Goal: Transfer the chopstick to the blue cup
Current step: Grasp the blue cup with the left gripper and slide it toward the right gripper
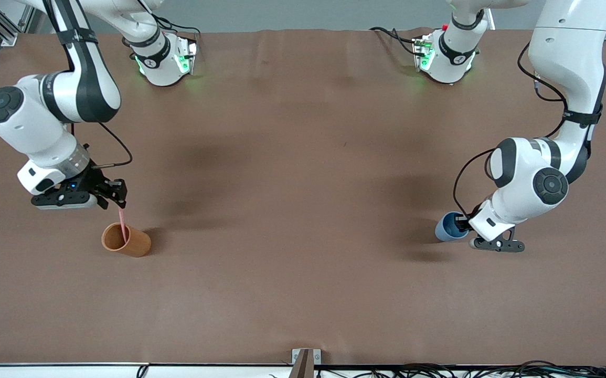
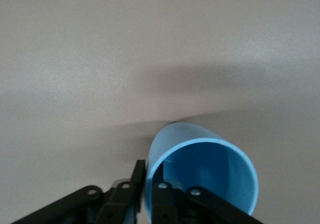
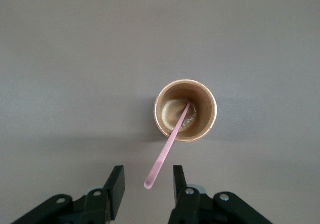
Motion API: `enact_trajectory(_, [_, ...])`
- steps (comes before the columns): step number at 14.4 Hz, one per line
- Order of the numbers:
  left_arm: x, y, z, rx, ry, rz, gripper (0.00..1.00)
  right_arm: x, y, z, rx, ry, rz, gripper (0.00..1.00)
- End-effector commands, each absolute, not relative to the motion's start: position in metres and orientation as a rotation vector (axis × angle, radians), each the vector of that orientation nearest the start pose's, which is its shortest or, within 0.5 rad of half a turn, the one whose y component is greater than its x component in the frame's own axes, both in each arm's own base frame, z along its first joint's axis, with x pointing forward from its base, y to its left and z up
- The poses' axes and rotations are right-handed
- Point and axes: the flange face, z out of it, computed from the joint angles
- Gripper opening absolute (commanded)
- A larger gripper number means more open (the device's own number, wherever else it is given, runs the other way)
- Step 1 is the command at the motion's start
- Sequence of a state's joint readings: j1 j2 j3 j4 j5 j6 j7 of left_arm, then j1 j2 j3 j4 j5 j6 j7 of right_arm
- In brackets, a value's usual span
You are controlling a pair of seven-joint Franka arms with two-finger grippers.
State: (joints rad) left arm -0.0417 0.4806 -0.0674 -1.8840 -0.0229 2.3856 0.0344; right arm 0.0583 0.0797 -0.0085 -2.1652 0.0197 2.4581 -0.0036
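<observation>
Front view: the chopstick (image 1: 122, 224) stands in the orange-brown cup (image 1: 126, 240) at the right arm's end of the worktop (image 1: 303, 210); transfer is not begun. The blue cup (image 1: 448, 227) sits well apart.

Left wrist view: left gripper (image 2: 148, 190) fingers pinch the blue cup's wall.

Right wrist view: right gripper (image 3: 148, 183) fingers stand spread around the chopstick's upper end, not touching. Its lower end is visible in the cup.

left pincer (image 2: 148, 184) clamps the blue cup's (image 2: 200, 176) rim.
</observation>
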Motion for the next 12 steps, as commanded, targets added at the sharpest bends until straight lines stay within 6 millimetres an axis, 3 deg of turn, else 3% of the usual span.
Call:
enact_trajectory(1, [0.638, -0.068, 0.277, -3.154, 0.225, -0.056, 0.00, 0.563, 0.029, 0.369, -3.111, -0.054, -0.330, 0.46])
enact_trajectory(3, [0.646, -0.087, 0.312, -3.165, 0.127, -0.064, 0.00, 0.562, 0.029, 0.362, -3.124, -0.074, -0.318, 0.45])
enact_trajectory(4, [0.649, -0.110, 0.325, -3.181, 0.081, -0.080, 0.00, 0.562, 0.029, 0.362, -3.127, -0.079, -0.318, 0.44])
enact_trajectory(5, [0.648, -0.135, 0.331, -3.201, -0.001, -0.087, 0.00, 0.561, 0.029, 0.361, -3.128, -0.079, -0.316, 0.38])
enact_trajectory(6, [0.641, -0.162, 0.333, -3.215, -0.076, -0.080, 0.00, 0.561, 0.029, 0.361, -3.128, -0.077, -0.316, 0.23])
enact_trajectory(7, [0.633, -0.192, 0.335, -3.214, -0.107, -0.079, 0.00, 0.562, 0.029, 0.362, -3.128, -0.078, -0.321, 0.17])
enact_trajectory(9, [0.613, -0.253, 0.333, -3.201, -0.228, -0.077, 0.00, 0.561, 0.029, 0.361, -3.130, -0.080, -0.316, 0.15])
enact_trajectory(12, [0.587, -0.329, 0.337, -3.227, -0.346, -0.071, 0.00, 0.561, 0.028, 0.361, -3.132, -0.081, -0.314, 0.16])
